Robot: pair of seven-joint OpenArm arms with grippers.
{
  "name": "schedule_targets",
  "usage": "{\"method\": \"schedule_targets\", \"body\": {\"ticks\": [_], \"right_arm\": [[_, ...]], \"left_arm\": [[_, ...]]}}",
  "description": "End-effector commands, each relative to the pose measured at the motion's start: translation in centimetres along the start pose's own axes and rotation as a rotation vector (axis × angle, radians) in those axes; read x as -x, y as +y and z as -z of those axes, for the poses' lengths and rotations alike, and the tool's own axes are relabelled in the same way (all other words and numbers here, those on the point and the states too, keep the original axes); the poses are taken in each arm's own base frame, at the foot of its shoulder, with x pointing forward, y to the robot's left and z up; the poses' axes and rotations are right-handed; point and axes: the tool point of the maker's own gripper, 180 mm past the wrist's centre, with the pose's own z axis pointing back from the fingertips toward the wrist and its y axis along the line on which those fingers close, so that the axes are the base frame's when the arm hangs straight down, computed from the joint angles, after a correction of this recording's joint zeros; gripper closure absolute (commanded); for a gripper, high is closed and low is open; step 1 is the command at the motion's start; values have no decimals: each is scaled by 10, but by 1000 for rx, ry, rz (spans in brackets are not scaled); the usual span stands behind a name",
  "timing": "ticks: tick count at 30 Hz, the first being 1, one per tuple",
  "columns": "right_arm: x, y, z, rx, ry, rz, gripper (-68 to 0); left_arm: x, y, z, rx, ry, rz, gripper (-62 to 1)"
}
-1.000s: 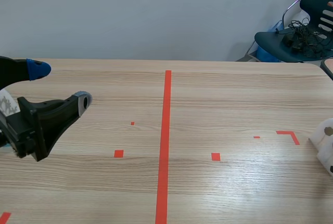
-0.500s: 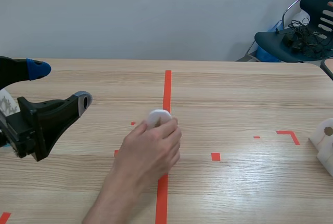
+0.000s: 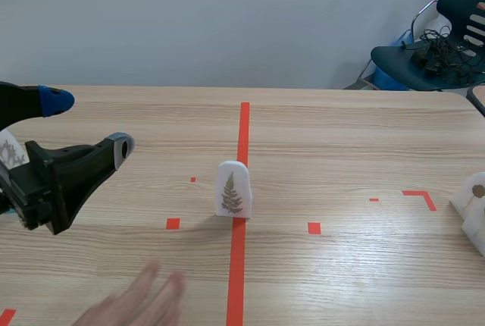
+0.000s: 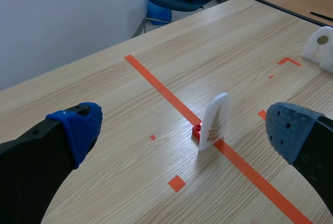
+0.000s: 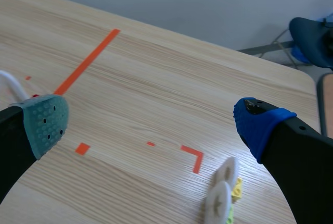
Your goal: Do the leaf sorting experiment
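Scene view: your fern-leaf card (image 3: 232, 188) stands upright mid-table (image 3: 341, 136) on the red centre line (image 3: 244, 125); the left gripper (image 3: 89, 123) gapes empty at the left edge. Left wrist: the card stands ahead, between the spread fingers. Right wrist: your right gripper (image 5: 153, 122) is wide open, holding nothing, near the right edge.

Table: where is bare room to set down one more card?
Bare wood lies between the leaf card and the white pieces at the right edge, and beyond the card toward the far edge. Crowded: the near left, between the left gripper and the person's hand.
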Motion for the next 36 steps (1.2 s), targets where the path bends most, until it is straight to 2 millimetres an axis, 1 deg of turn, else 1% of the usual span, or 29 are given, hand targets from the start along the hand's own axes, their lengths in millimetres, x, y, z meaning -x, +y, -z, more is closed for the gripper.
{"method": "schedule_targets", "body": {"ticks": [1,4,7,11,15,18,23,26,30,33,36], "right_arm": [[3,10,1,-40,5,9,-679],[8,31,4,-99,21,27,-679],[10,41,8,-137,30,30,-679],[12,46,11,-170,47,7,-679],[13,47,11,-173,53,1,-679],[13,47,11,-173,53,1,-679],[13,47,11,-173,53,1,-679],[13,47,11,-173,53,1,-679],[13,47,11,-173,53,1,-679],[13,47,11,-172,53,1,-679],[14,47,11,-172,58,1,-679]], "left_arm": [[-7,0,2,2,-36,-5,-623],[-7,0,2,3,-35,-5,-623],[-7,0,2,3,-33,-5,-623],[-2,-1,2,7,-19,-8,-623],[16,-14,12,51,24,-14,-623],[34,-22,25,88,47,12,-623],[66,-20,54,108,79,60,-623],[84,-21,74,127,89,51,-623],[108,-37,101,178,109,50,-623],[119,-48,119,196,117,47,-623],[117,-56,133,201,93,32,-623]]}}
